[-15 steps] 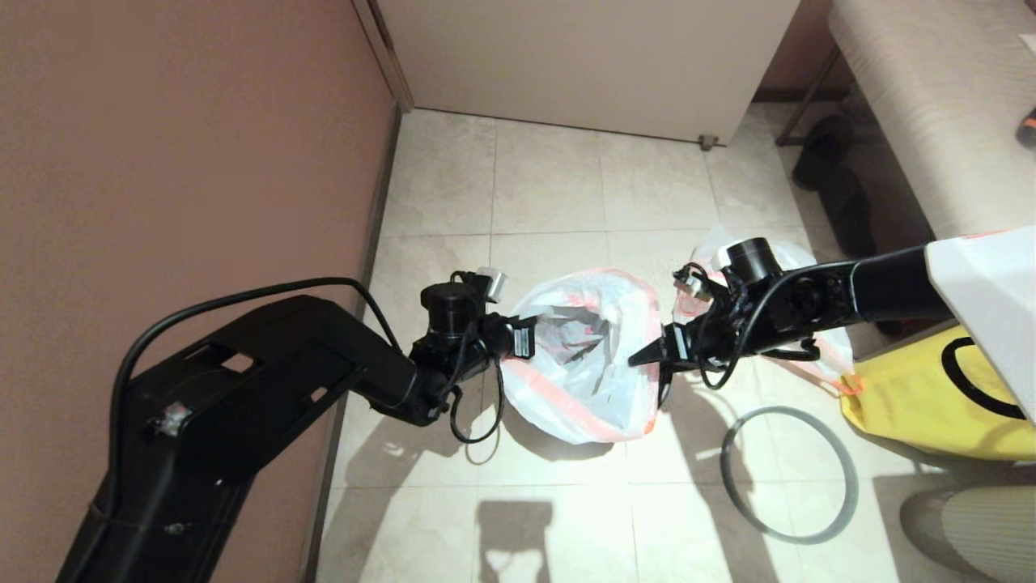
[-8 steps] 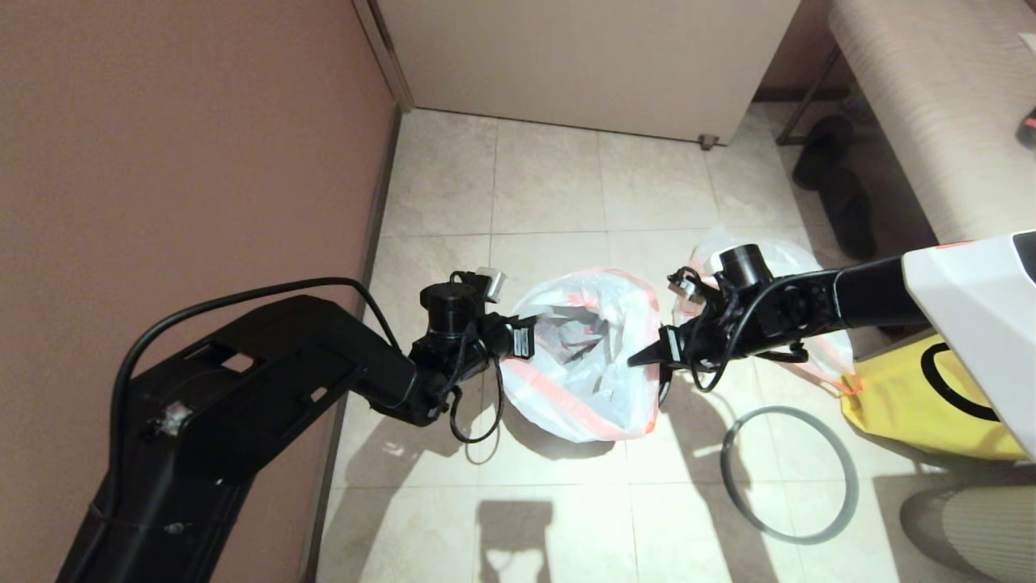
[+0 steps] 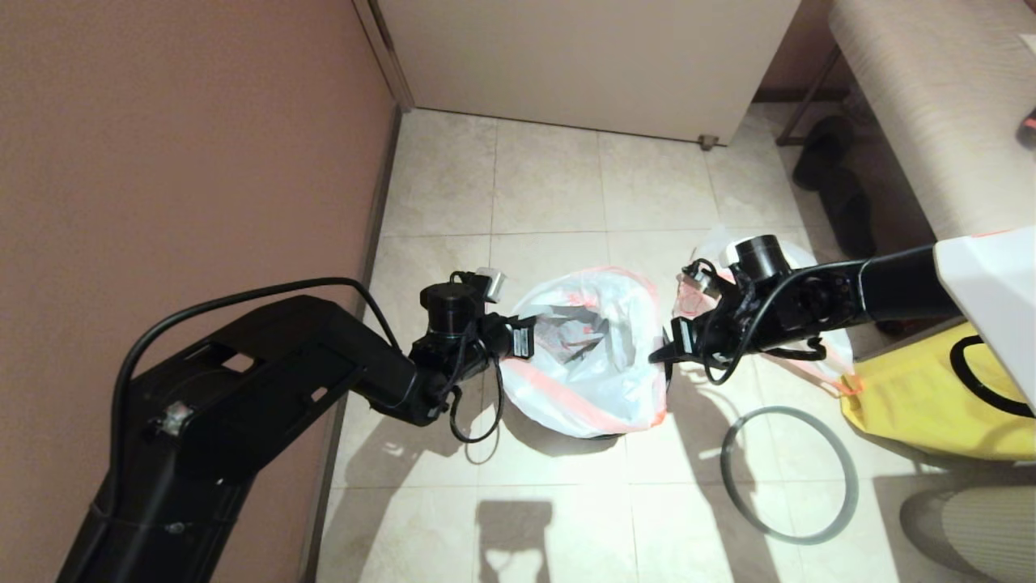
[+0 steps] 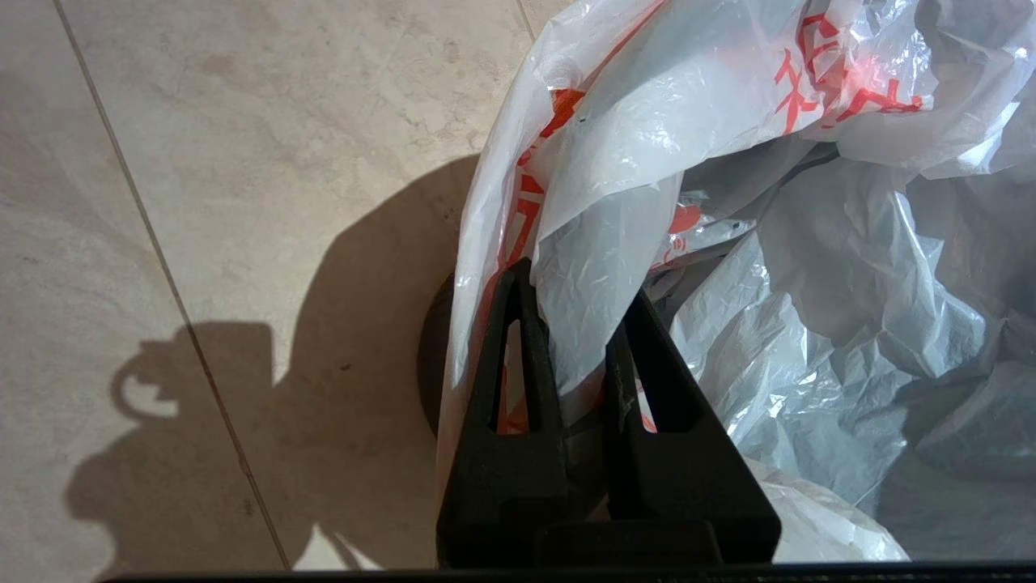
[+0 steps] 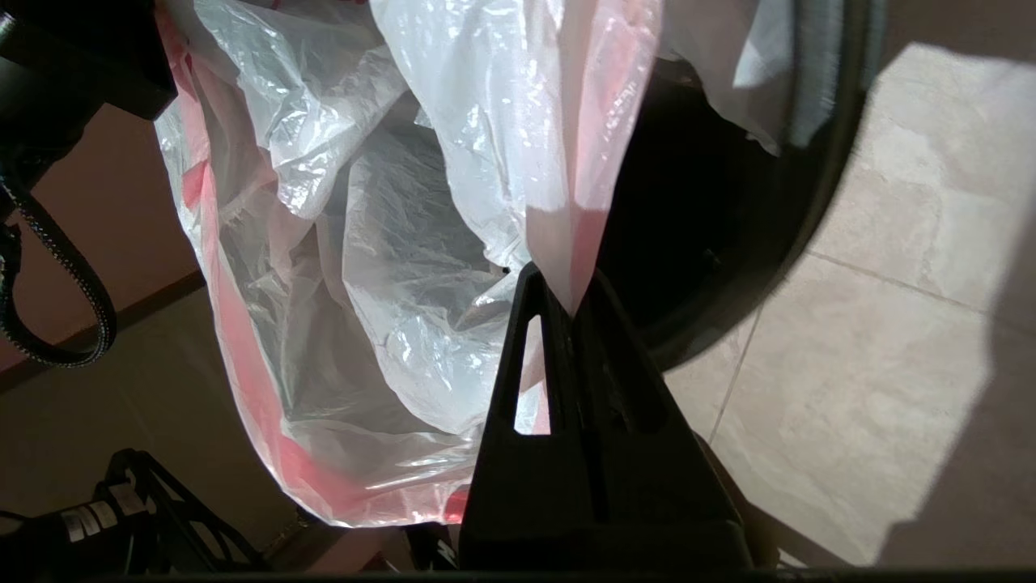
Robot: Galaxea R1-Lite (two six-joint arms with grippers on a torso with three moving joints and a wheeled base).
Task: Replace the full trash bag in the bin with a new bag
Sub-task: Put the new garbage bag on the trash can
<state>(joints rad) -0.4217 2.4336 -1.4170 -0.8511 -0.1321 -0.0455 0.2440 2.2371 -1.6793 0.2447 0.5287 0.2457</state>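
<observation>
We look down from head height; both wrist views sit close, sharing the limp translucent white plastic bag point(image 3: 587, 356).

Two black arms with looping black cables; wedge-shaped slotted black fingers point(image 4: 518, 380); white shell on the right forearm.

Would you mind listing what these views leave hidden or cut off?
- Small black glossy bin: head view, nearly all covered by the limp white new bag.
- Bulky full trash bag: head view, mostly behind the right arm.
- Yellow fabric bag: cut by the head view's right edge.
</observation>
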